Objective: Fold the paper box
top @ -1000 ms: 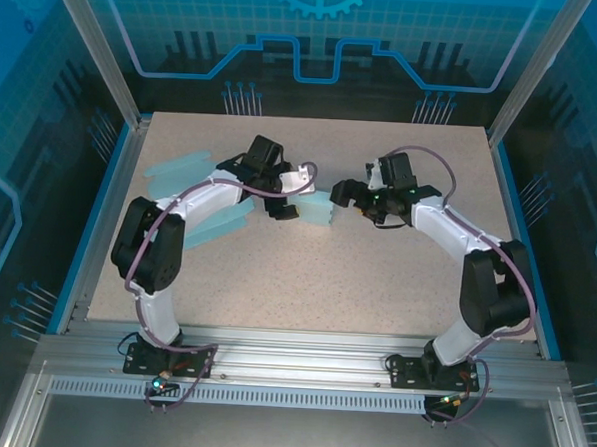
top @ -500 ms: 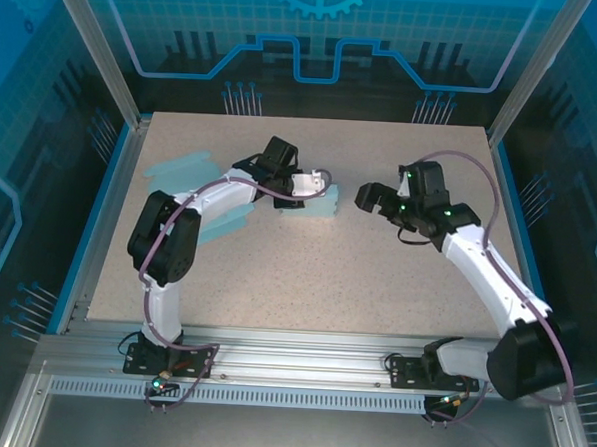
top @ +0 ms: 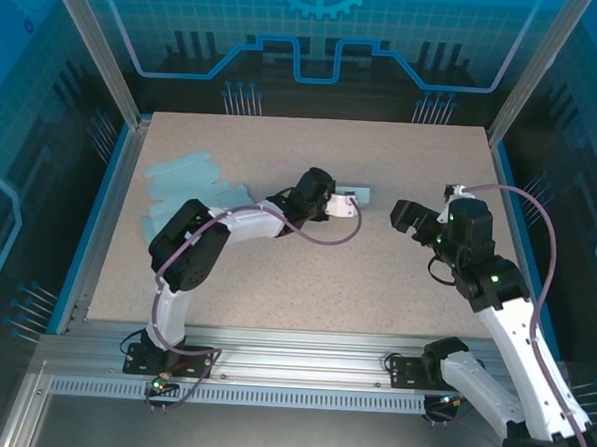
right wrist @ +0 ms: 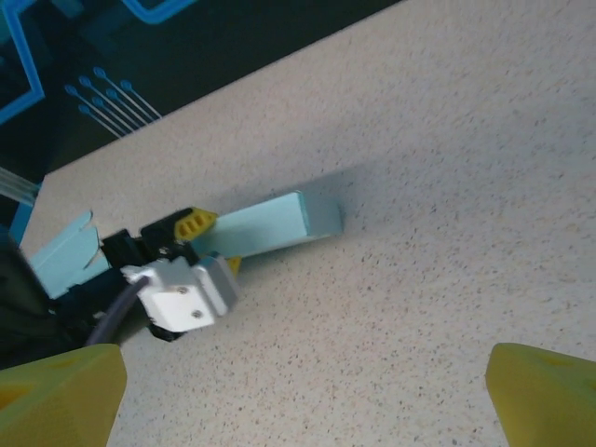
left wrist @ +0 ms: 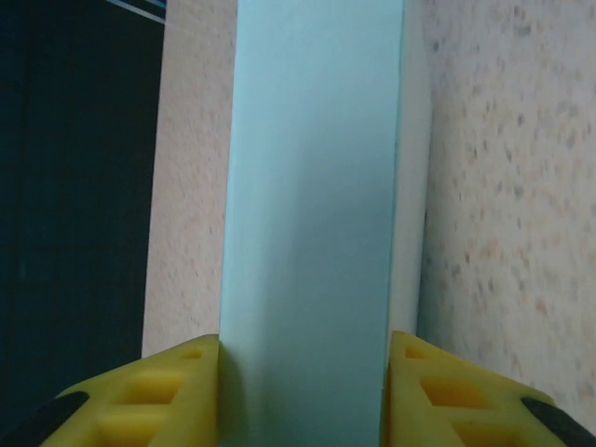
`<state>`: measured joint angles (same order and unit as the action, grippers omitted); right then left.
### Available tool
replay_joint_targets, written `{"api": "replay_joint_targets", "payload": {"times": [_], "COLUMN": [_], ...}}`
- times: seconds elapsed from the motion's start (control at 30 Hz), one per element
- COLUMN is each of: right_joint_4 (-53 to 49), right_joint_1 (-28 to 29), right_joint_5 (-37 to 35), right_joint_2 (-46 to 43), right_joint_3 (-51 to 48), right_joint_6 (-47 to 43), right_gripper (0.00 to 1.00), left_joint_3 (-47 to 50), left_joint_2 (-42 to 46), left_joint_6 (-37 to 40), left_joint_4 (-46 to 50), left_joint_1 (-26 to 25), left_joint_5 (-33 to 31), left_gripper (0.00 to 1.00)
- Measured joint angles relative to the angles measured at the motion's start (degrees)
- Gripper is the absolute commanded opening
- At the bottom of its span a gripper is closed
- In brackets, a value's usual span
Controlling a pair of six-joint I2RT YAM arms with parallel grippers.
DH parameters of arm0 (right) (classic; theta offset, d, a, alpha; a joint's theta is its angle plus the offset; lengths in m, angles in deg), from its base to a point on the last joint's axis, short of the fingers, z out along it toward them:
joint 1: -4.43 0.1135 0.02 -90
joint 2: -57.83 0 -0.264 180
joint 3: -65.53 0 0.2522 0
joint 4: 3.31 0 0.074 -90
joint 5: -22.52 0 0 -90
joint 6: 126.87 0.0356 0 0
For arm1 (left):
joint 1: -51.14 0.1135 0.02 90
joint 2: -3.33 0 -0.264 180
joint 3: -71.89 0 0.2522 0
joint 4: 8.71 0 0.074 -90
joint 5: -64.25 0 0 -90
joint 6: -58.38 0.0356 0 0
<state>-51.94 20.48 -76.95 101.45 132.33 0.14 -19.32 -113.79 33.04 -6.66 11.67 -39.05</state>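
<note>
**Top view.** The left gripper (top: 342, 200) and its wrist cover most of the paper box (top: 357, 195). Only the box's free end shows, near the middle of the table (top: 306, 274).

**Left wrist view.** Both ends of the box are cut off by the frame. The yellow fingers (left wrist: 158, 396) press its two long sides in a firm clasp.

**Right wrist view.** The box's long axis runs level, from the left gripper towards the right gripper (top: 407, 215). The right gripper's jaws gape wide and hold nothing. Whether the box touches the table cannot be told.

Flat blue paper blanks (top: 181, 172) lie at the table's left.
</note>
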Motion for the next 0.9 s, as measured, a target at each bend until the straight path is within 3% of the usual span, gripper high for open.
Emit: {"api": "replay_joint_targets", "payload": {"times": [0.17, 0.3, 0.53, 0.67, 0.8, 0.9], "right_joint_4": [-0.96, -1.99, -3.78, -4.55, -5.2, -5.49], "right_joint_1": [-0.02, -0.07, -0.11, -0.11, -0.11, -0.11], "right_joint_5": [-2.19, -4.11, -6.6, -7.02, -7.1, -7.52], "right_joint_2": [-6.19, -10.34, -13.46, -13.49, -13.51, -13.51], "right_joint_3": [-1.51, -1.84, -4.09, -4.13, -4.22, -4.24], "right_joint_6": [-0.04, -0.17, -0.15, -0.15, 0.04, 0.24], "right_gripper": [1.0, 1.0, 1.0, 1.0, 1.0, 1.0], "left_joint_3": [-7.82, -11.96, -12.98, -11.89, -7.74, -4.5], "left_joint_2": [-6.91, -11.17, -13.38, -12.9, -9.6, -4.92], "left_joint_6": [0.28, 1.31, -1.4, -3.54, -7.5, -11.76], "left_joint_4": [-1.95, -4.09, -1.64, -1.79, -1.36, -1.18], "left_joint_1": [-2.86, -4.68, -6.75, -7.5, -8.2, -8.57], "left_joint_5": [-3.52, -6.91, -8.13, -7.67, -5.35, -3.28], "left_gripper": [0.38, 0.52, 0.6, 0.75, 0.99, 0.99]}}
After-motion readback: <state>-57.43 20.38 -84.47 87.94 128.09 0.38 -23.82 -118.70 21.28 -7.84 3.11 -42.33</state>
